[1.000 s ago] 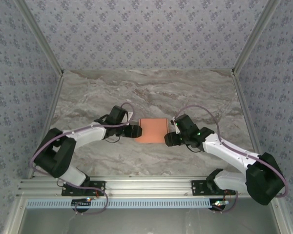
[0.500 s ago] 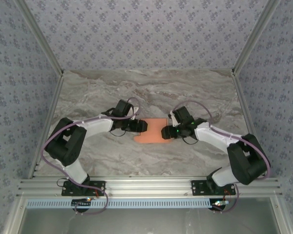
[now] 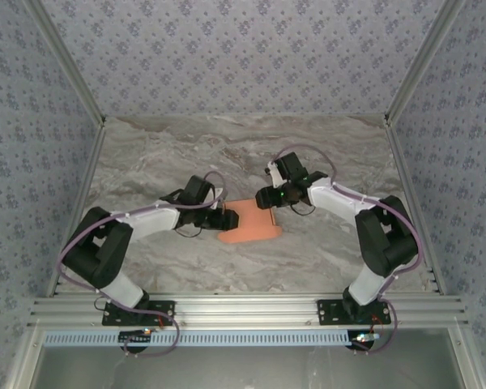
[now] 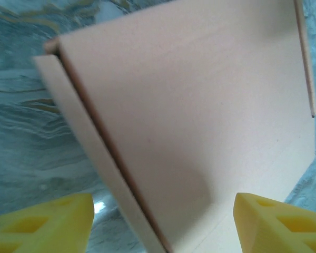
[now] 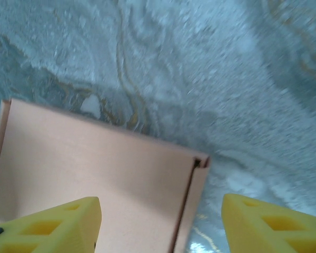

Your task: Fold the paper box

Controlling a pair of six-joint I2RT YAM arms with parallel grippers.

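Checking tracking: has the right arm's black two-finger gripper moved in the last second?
Yes. The right gripper shifted away from the near aluminium rail, toward the far wall, to the far edge of the salmon-orange cardboard paper box.

From above, the left gripper [image 3: 229, 217] hides the box's [image 3: 255, 225] left end. Both wrist views cut the box off below, and the table [image 5: 226, 79] beyond it is blurred.

The paper box [image 3: 249, 224] is salmon-orange. The table [image 3: 186, 154] is marbled grey and brown. The walls [image 3: 243, 57] show lilac-grey floral print. The fingers [image 4: 42, 224] are yellow, and the arms [image 3: 150, 219] white and black.
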